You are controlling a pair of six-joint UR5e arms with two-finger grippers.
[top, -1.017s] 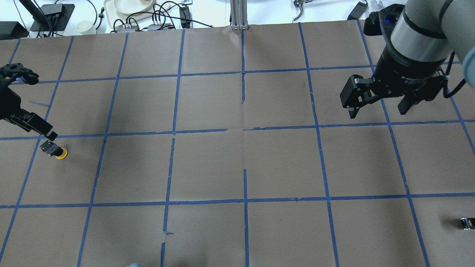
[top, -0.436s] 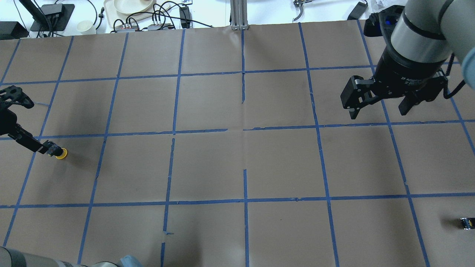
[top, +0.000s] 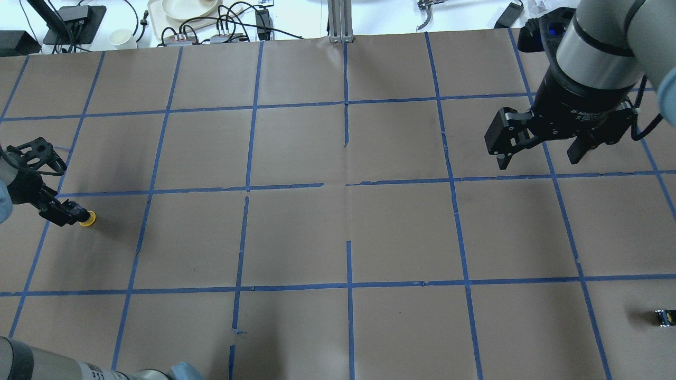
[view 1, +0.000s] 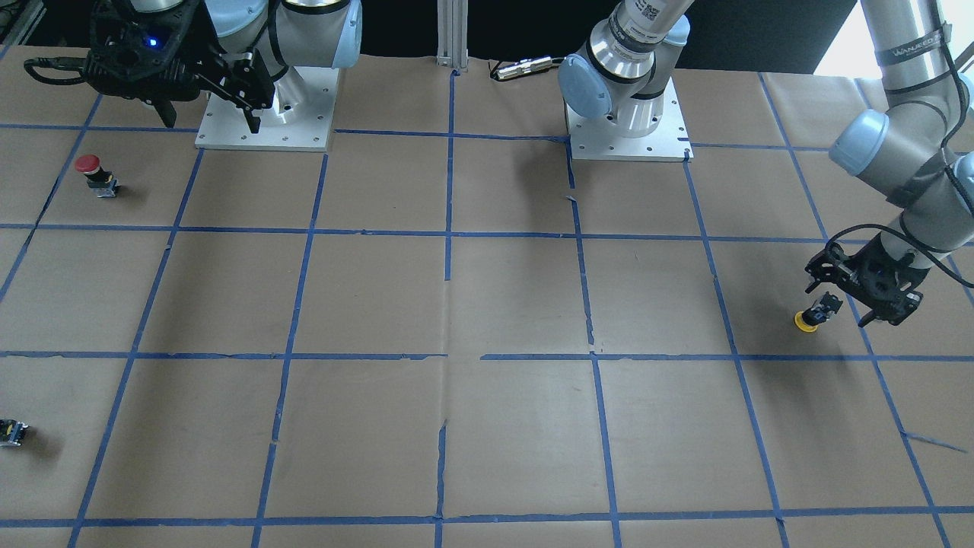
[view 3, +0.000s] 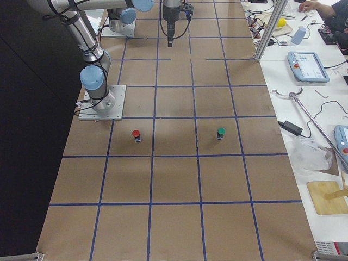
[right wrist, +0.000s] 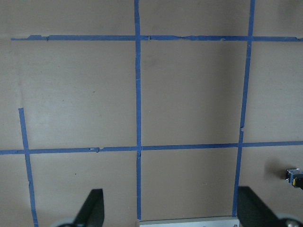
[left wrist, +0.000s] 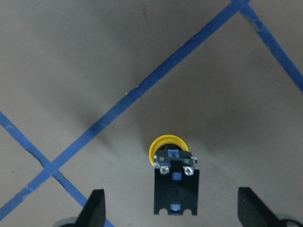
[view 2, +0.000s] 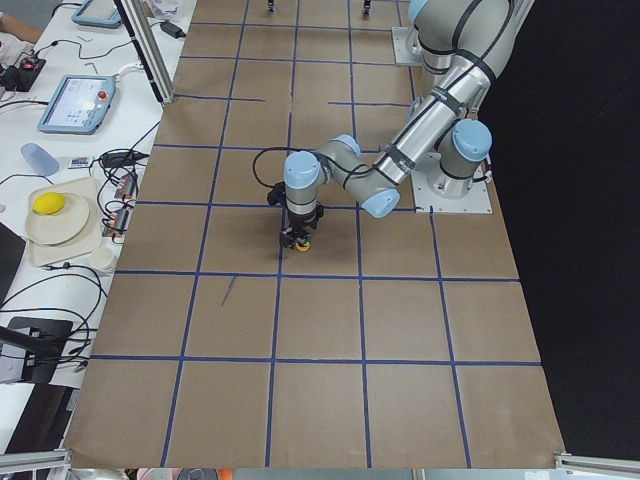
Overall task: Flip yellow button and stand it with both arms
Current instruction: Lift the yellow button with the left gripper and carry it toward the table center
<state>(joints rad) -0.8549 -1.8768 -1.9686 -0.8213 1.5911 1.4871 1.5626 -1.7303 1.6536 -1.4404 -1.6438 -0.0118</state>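
Brown-papered bench [top: 296, 237] carries the small yellow-capped push-button [top: 86, 218] at its left edge, apparently standing upside down. Left pincer [left wrist: 171, 198] straddles the black body, opened wide, evidently positioned for pickup. Right pincer [top: 538, 158], wide and empty, hovers far right, presumably awaiting handover.

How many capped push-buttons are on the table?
3: the yellow button at the open left pincer, the red button near the right arm's base, the green button farther out from the robot.
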